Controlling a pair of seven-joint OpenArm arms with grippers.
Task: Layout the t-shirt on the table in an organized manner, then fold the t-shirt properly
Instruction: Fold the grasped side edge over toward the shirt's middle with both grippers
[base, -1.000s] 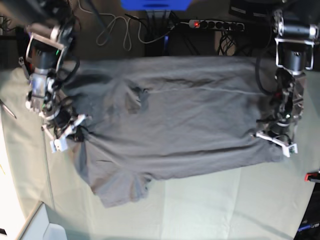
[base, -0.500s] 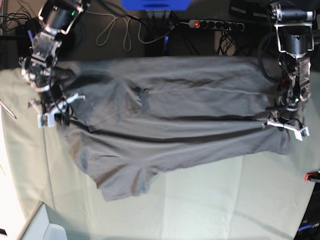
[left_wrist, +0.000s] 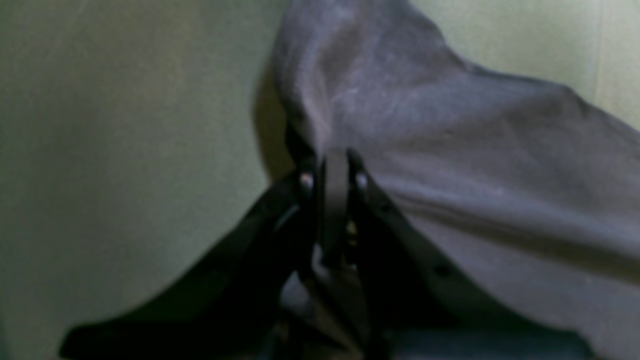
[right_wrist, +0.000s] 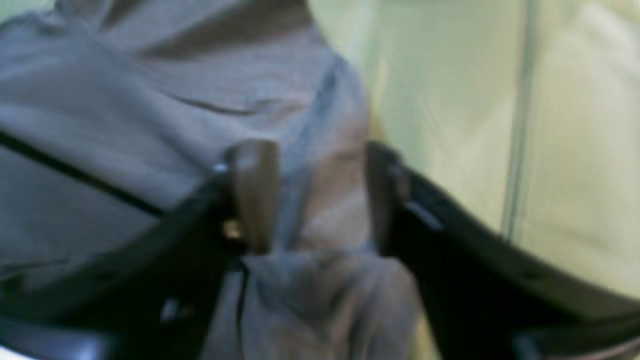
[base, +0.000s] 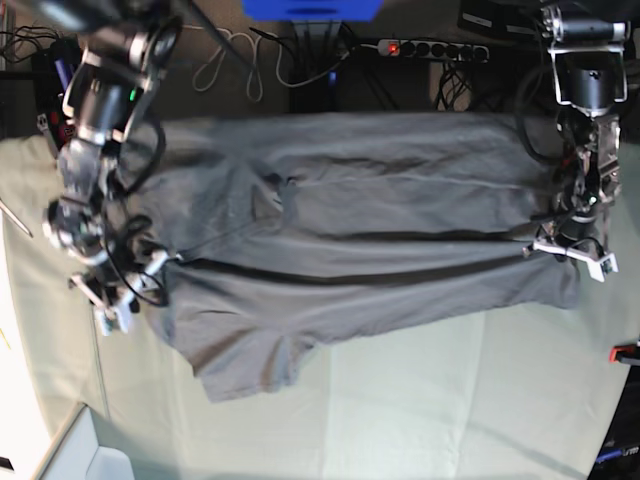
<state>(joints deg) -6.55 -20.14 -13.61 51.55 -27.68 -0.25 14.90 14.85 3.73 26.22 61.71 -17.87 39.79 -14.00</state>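
Observation:
The grey t-shirt (base: 400, 220) lies spread across the pale green table (base: 420, 400), with a long raised fold line running along its middle. At the shirt's right edge my left gripper (base: 572, 256) is shut on the cloth. The left wrist view shows the left gripper (left_wrist: 332, 167) pinching a ridge of the t-shirt (left_wrist: 475, 150). At the shirt's left edge my right gripper (base: 115, 292) is opening. In the right wrist view the right gripper (right_wrist: 317, 195) has its fingers (right_wrist: 252, 195) apart, with loose t-shirt (right_wrist: 125, 100) lying in the gap.
A power strip (base: 430, 48) and cables lie behind the table's far edge. A red clamp (base: 625, 352) sits at the right edge and a white box corner (base: 85, 450) at the front left. Bare green cloth (base: 450, 420) stretches in front of the shirt.
My right gripper is opening at the shirt's left edge, and it has risen a little. That edge has slackened. The left gripper keeps its hold.

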